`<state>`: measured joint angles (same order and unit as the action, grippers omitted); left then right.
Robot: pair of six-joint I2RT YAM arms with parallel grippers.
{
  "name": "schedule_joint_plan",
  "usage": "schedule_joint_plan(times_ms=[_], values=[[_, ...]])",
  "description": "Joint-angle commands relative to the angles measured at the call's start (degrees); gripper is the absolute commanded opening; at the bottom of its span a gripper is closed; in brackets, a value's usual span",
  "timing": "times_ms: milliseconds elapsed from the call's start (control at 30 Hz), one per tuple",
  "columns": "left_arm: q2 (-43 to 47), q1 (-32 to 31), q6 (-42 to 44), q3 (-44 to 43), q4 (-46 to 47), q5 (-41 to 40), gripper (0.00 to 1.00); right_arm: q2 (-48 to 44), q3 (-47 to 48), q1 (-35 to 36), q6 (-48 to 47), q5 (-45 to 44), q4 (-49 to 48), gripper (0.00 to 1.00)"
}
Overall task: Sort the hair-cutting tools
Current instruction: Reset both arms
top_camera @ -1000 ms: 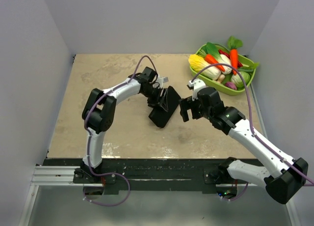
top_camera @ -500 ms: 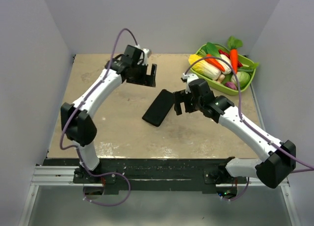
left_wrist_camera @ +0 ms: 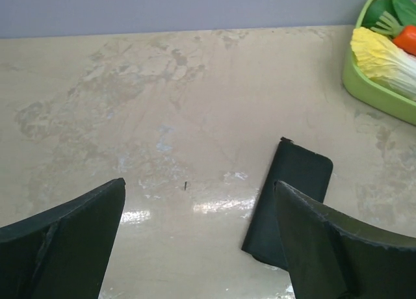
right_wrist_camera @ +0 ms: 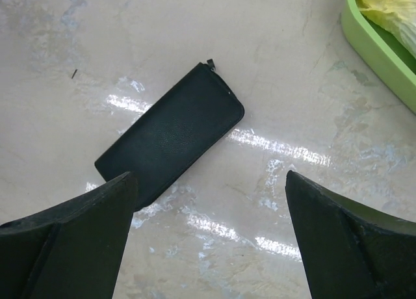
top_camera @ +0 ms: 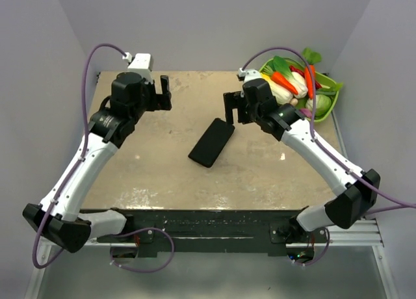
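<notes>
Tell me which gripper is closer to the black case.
The right gripper, open just beyond the far end of the black case. The left gripper, also open, hangs farther off.

1. A worn, mottled beige table (top_camera: 162, 175) is enclosed by pale grey walls (top_camera: 214, 26) at back and sides.
2. Its near edge is bounded by a black rail (top_camera: 214, 220).
3. Bright glare patches (right_wrist_camera: 273, 153) are reflected on its surface.

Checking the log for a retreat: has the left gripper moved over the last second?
Yes. The left gripper has pulled left, away from the green basket and off the black case.
</notes>
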<state>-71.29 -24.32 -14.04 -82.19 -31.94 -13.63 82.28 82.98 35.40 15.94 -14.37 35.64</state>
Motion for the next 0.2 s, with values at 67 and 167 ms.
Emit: schedule_joint_plan(times_ms=[67, 167], values=[[4.83, 0.5, 2.61, 6.07, 8.11, -5.63, 1.0, -3.79, 0.88, 0.11, -1.62, -0.14, -1.44, 0.98], [6.77, 1.46, 3.4, 11.07, 12.6, -5.97, 1.0, -3.27, 2.18, 0.11, -0.31, -4.15, 0.3, 0.98]])
